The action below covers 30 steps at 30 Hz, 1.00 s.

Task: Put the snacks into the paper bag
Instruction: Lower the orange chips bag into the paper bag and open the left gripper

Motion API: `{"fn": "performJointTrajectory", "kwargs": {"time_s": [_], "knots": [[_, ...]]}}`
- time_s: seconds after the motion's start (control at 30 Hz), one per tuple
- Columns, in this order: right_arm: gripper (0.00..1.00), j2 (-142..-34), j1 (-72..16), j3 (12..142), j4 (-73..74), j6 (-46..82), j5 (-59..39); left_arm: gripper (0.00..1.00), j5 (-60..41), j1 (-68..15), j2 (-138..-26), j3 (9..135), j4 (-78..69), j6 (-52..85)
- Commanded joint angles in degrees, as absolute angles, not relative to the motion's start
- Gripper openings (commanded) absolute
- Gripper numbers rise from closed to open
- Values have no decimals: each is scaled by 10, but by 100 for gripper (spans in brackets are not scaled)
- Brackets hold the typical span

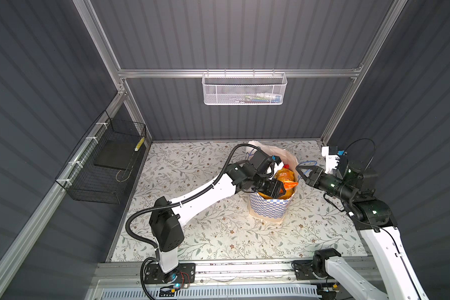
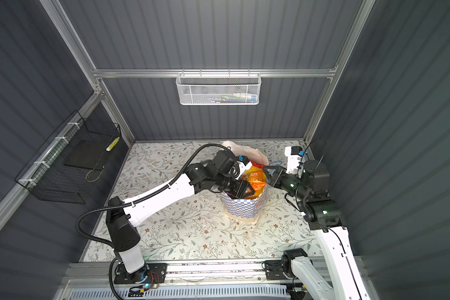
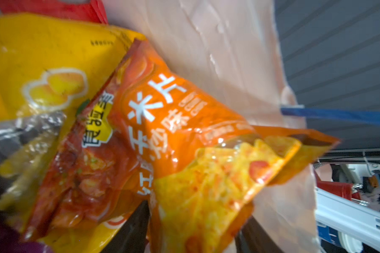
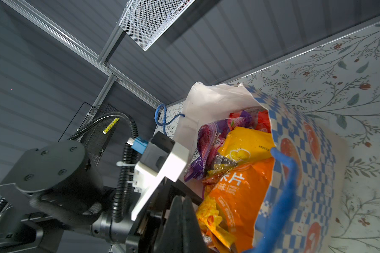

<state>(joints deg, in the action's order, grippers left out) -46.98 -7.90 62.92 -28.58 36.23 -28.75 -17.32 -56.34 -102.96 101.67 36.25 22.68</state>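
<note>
The paper bag [image 1: 269, 207] [image 2: 242, 207] stands upright on the table, its mouth full of snacks. On top lies an orange packet [image 3: 184, 131] [image 4: 239, 192], with a yellow packet [image 3: 42, 54] and a purple packet [image 4: 204, 149] behind it and a red packet [image 1: 286, 166] further in. My left gripper [image 1: 279, 191] [image 3: 196, 210] hangs over the bag's mouth. Its jaws are open and stand either side of the orange packet's end. My right gripper [image 1: 298, 168] [image 4: 181, 197] is shut at the bag's right rim. A blue cord handle [image 4: 283, 186] runs beside it, and nothing shows between its fingers.
A white mesh basket [image 1: 244, 89] hangs on the back rail. A black wire basket [image 1: 104, 161] is fixed to the left wall. The bag's other blue handle [image 4: 160, 116] sticks out at its far side. The floral tabletop [image 1: 218, 233] spreads in front of the bag.
</note>
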Motion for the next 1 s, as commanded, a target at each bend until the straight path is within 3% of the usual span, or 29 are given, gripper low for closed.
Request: {"fn": "performJointTrajectory", "kwargs": {"time_s": [0.0,0.1,0.33,0.77,0.97], "knots": [[0,-458,-82,652,-248,367,-309,64,-148,-565,-976,1054,364,211],[0,-457,-82,650,-249,367,-310,58,-140,-564,-967,1058,358,215],[0,-458,-83,652,-248,370,-312,29,-157,-565,-1019,1078,355,225],[0,-457,-87,664,-267,359,-303,25,-166,-573,-1171,1117,416,206],[0,-455,-87,662,-266,359,-300,29,-70,-573,-1229,1143,492,178]]}}
